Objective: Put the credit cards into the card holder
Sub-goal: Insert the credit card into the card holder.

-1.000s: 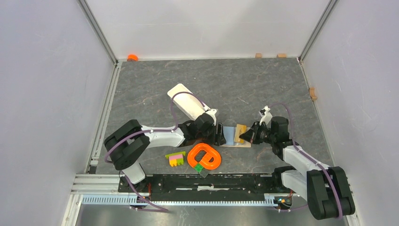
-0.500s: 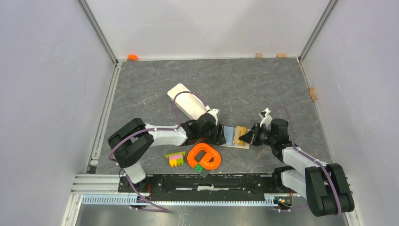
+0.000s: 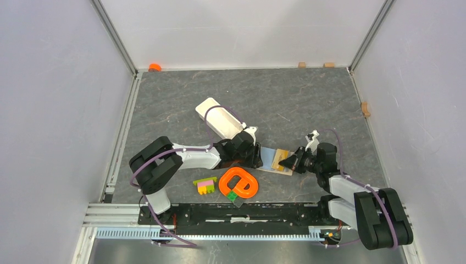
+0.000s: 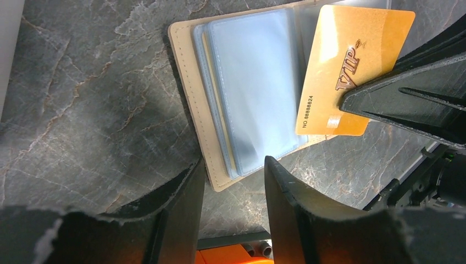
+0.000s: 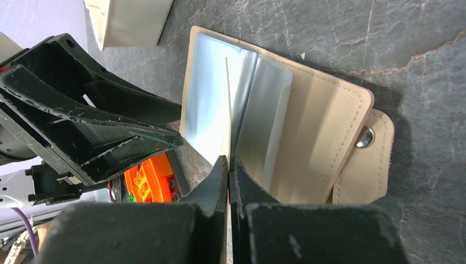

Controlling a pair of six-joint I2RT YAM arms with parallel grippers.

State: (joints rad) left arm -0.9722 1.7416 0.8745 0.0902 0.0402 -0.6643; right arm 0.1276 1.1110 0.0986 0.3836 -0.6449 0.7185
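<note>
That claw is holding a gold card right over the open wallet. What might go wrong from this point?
1. The right gripper pinches the gold VIP card near one corner, so the card may twist or slip when pushed.
2. The clear sleeves lie stacked and floppy. The card's edge might slide between them instead of into a pocket.
3. The left gripper stands open astride the card holder edge, so the holder might shift.

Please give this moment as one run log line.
left gripper: open, straddles card holder edge | right gripper: shut on gold card | stage: card over open holder
</note>
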